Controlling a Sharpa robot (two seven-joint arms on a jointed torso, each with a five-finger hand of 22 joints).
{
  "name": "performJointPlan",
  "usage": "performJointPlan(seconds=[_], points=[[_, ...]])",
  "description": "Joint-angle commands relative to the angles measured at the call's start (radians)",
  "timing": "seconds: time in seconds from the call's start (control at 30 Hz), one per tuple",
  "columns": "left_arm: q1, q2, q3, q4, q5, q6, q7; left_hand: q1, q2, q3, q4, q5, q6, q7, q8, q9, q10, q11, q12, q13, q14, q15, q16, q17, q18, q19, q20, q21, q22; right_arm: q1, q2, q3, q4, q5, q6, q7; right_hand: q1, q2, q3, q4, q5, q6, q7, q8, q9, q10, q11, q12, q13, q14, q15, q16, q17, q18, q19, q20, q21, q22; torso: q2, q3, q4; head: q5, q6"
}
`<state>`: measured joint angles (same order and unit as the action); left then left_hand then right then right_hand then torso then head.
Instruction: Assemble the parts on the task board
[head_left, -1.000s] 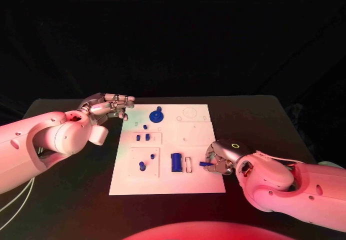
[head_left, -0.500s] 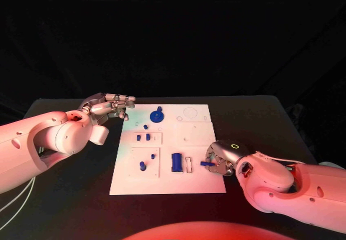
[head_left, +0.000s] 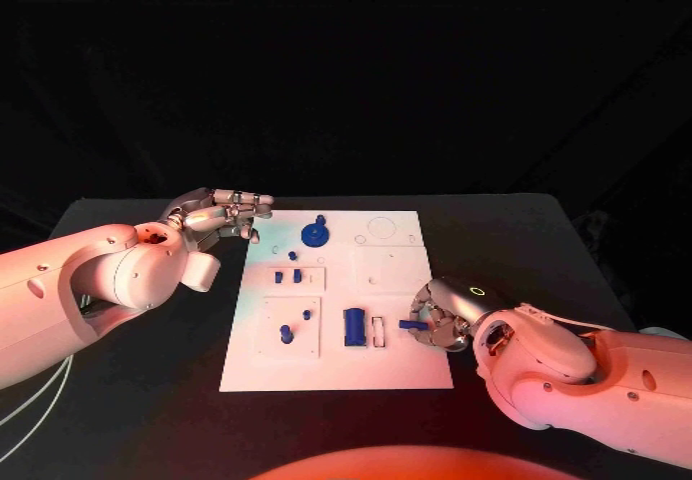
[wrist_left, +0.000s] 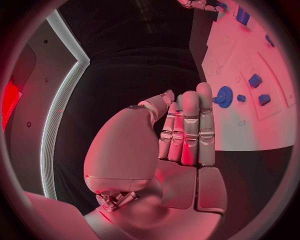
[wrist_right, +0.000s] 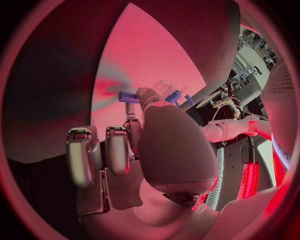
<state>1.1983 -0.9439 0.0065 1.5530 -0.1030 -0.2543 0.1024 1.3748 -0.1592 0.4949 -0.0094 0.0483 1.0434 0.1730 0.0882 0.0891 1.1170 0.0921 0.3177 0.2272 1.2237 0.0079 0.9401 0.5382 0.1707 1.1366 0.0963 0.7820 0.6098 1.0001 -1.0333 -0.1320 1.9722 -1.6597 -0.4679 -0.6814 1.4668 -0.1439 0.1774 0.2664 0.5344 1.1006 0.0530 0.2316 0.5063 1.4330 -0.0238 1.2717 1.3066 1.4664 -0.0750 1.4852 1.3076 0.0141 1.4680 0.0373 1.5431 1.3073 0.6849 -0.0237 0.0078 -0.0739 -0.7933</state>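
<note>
Looking down from the head view, the white task board (head_left: 335, 300) lies mid-table; the right hand (head_left: 440, 318) sits over its near right edge and pinches a small blue peg (head_left: 411, 325) whose long axis runs roughly level, its free end pointing toward the narrow open slot (head_left: 378, 331) just beside it, with the blue cylinder (head_left: 352, 325) already lying one place further along. This hand is plainly the nearer one — the left hand (head_left: 224, 214) hovers off the board's far left corner, well apart from the slot, fingers nearly straight with nothing visible between them. In the left wrist view, the left hand (wrist_left: 181, 135) shows its fingers held straight and close together, empty, the blue gear (wrist_left: 223, 96) on the board beyond its fingertips. In the right wrist view, the right hand (wrist_right: 134, 130) grips the blue peg (wrist_right: 128, 96) at its fingertips, the peg lying crosswise to the fingers over the board — judged, a level turn to line up with the slot is needed before insertion.
</note>
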Motion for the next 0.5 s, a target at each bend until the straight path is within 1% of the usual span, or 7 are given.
performJointPlan(seconds=[0.03,0.1,0.23,0.37,0.5], points=[[0.001,0.003,0.001,0.002,0.004,0.018,0.003,0.000,0.013,0.000,0.004,0.003,-0.007,0.002,0.004,-0.001,-0.005,0.000,0.003,0.002,-0.006,0.003,-0.001,-0.001,0.014,0.003,0.000,-0.005,-0.001,0.004,0.008,0.000,0.009,0.098,-0.099,0.015,-0.014,-0.005,0.016,-0.006,-0.002,0.007,-0.002,0.006,0.001,0.004,0.000,0.008,0.059,0.076,-0.009,0.005,0.128,-0.009,0.093,-0.009,0.006,0.257,0.001,-0.0002,0.0003,0.000,-0.001],[0.001,0.004,0.001,0.002,0.004,0.019,0.003,0.000,0.013,0.000,0.004,0.003,-0.007,0.002,0.004,-0.001,-0.005,0.000,0.003,0.002,-0.006,0.003,-0.001,-0.001,0.014,0.003,0.000,-0.005,-0.001,0.006,0.017,0.000,0.011,0.126,-0.108,0.021,-0.015,-0.006,0.019,-0.005,-0.004,0.008,-0.003,0.007,0.002,0.004,0.000,0.008,0.059,0.076,-0.009,0.005,0.129,-0.009,0.093,-0.009,0.006,0.257,0.001,-0.0001,-0.0002,0.002,-0.001],[0.001,0.005,0.000,0.002,0.004,0.020,0.003,0.000,0.013,0.000,0.004,0.003,-0.007,0.002,0.004,-0.001,-0.005,0.000,0.003,0.002,-0.006,0.003,-0.001,-0.001,0.014,0.003,0.000,-0.005,-0.001,0.007,0.031,0.000,0.009,0.163,-0.110,0.027,-0.031,-0.010,0.028,0.000,-0.010,0.008,-0.003,0.008,0.004,0.006,0.000,0.010,0.060,0.077,-0.009,0.006,0.130,-0.009,0.093,-0.009,0.005,0.257,0.001,0.0002,-0.0011,0.003,-0.003],[0.001,0.005,0.000,0.002,0.004,0.020,0.002,0.000,0.013,0.000,0.004,0.003,-0.007,0.002,0.004,-0.001,-0.005,0.000,0.003,0.002,-0.006,0.003,-0.001,-0.001,0.014,0.003,0.000,-0.005,-0.001,0.008,0.051,0.000,-0.005,0.214,-0.090,0.034,-0.067,-0.014,0.035,0.014,-0.017,0.009,-0.004,0.011,0.008,0.010,-0.001,0.012,0.062,0.077,-0.009,0.007,0.132,-0.009,0.094,-0.009,0.006,0.257,0.002,-0.0005,-0.0008,0.003,-0.004],[0.001,0.005,0.000,0.002,0.004,0.021,0.002,0.000,0.013,0.000,0.004,0.003,-0.007,0.002,0.004,-0.001,-0.005,0.000,0.003,0.002,-0.006,0.003,-0.001,-0.001,0.014,0.003,0.000,-0.005,-0.001,0.007,0.070,0.000,-0.019,0.252,-0.059,0.034,-0.114,-0.014,0.028,0.020,-0.002,0.012,-0.004,0.015,0.012,0.012,-0.001,0.014,0.063,0.077,-0.010,0.007,0.132,-0.009,0.094,-0.008,0.006,0.257,0.001,-0.0002,-0.0004,0.004,-0.006]])
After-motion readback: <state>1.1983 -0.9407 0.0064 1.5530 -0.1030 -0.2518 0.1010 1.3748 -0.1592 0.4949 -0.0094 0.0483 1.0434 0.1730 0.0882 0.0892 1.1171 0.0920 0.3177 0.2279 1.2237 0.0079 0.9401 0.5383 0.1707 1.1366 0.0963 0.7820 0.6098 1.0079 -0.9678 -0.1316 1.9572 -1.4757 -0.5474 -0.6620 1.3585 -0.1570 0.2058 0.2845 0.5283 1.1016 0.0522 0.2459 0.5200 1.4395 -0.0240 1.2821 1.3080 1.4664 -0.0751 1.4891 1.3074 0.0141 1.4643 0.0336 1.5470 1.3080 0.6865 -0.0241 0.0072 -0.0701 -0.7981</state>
